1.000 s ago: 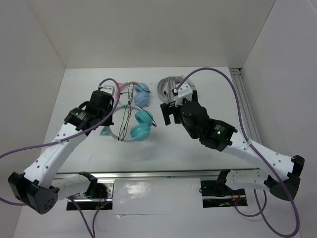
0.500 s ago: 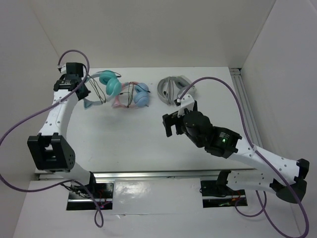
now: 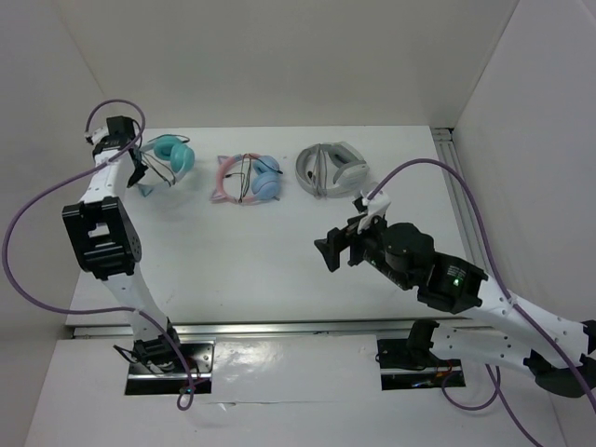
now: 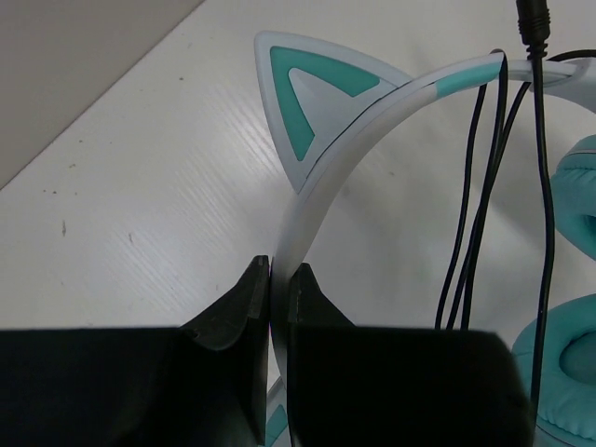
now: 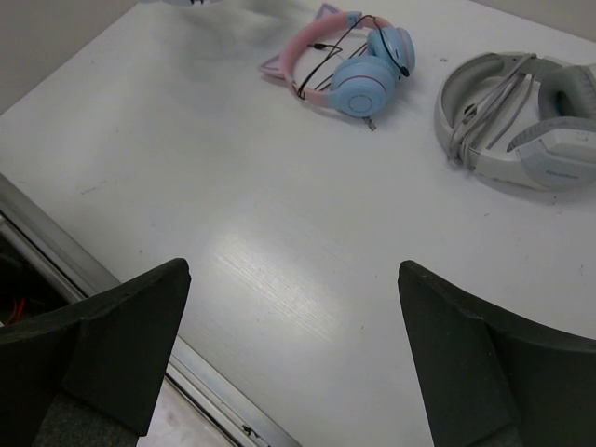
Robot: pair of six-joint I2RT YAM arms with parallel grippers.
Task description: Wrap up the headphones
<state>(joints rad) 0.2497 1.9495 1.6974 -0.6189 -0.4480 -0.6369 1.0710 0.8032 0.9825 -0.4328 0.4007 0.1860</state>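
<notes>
left gripper [image 4: 277, 281] clamped on the headphones [image 4: 365, 110] headband, upper left table [image 3: 233, 251] edge, right gripper [image 5: 291, 317] jaws wide apart over open centre, grey headset [image 5: 521, 130] lettering unreadable

Left wrist view: headphones [image 4: 326, 102] earcups cut off at right edge; headband's lower run hidden between left tool [image 4: 277, 270] fingers. Right wrist view: grey headphones [image 5: 549, 154] cropped at right edge.

Left arm [image 3: 101, 186] reaches to the far-left corner, left end effector [image 4: 279, 272] pinched shut on the headphones [image 4: 335, 158]. Right arm [image 3: 447, 279] hovers centrally, right end effector [image 5: 291, 270] spread wide, apparently angled downward.
</notes>
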